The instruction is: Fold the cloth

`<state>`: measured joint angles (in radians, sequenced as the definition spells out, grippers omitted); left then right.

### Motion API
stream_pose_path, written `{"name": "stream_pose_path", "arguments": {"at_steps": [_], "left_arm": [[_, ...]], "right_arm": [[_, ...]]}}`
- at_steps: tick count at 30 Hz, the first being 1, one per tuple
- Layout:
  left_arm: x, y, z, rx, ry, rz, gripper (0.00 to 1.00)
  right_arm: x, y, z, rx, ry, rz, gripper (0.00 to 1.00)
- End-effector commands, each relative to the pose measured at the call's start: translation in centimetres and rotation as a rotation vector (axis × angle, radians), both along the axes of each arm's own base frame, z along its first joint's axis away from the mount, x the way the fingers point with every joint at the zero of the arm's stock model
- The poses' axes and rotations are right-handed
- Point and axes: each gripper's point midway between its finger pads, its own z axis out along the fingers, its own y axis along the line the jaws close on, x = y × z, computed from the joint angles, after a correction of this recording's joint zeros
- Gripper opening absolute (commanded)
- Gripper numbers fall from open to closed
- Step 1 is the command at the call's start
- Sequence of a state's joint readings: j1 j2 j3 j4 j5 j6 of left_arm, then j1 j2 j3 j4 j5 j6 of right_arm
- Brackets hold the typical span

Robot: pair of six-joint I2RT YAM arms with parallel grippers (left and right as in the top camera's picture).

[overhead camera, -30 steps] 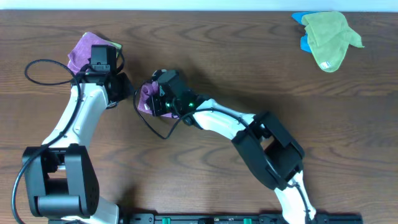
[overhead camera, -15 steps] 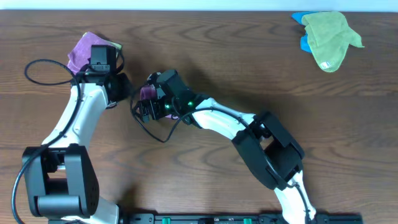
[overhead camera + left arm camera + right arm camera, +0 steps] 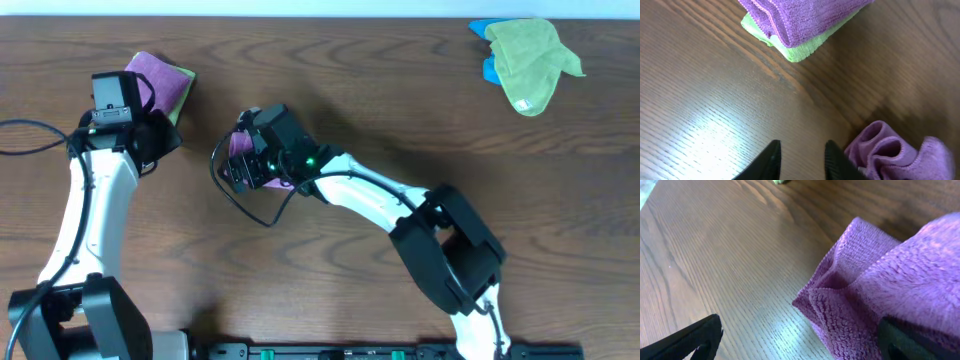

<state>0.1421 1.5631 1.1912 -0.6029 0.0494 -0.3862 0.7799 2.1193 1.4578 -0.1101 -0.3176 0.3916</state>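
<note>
The cloth lies crumpled in a heap on the wooden table, mostly under my right gripper in the overhead view. In the right wrist view the cloth fills the right side and reaches the right finger, while my right gripper stands wide open, closed on nothing. My left gripper hovers to the left of the heap, apart from it. In the left wrist view my left gripper is narrowly open over bare wood, with the cloth just right of its right finger.
A folded purple towel rests on a folded green one at the back left, just beyond my left gripper; the left wrist view shows this stack. At the back right a yellow-green cloth lies over a blue cloth.
My right gripper has opened wide and let go of the cloth. The left arm has swung left, away from the heap, and its jaws have parted.
</note>
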Motion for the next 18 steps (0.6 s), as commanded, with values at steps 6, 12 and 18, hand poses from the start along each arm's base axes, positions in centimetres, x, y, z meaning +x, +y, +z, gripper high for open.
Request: {"name": "stream_pose_path", "arguments": {"at_steps": [6,12,18], "left_arm": [[0.1,0.2,1.9,0.006,-0.044,0.000,0.48],[-0.2,0.8,3.2,0.009,-0.077,0.022,0.74],[-0.8,1.3,4.8,-0.011,-0.120,0.044,0.88]], "right_arm": [[2.3,0.5,5.0,0.061,-0.102,-0.010,0.99],[4.6,-0.8,6.4,0.018,-0.144,-0.071,0.99],[5.7,-3.8,6.3,-0.066,-0.128,-0.119,0.99]]}}
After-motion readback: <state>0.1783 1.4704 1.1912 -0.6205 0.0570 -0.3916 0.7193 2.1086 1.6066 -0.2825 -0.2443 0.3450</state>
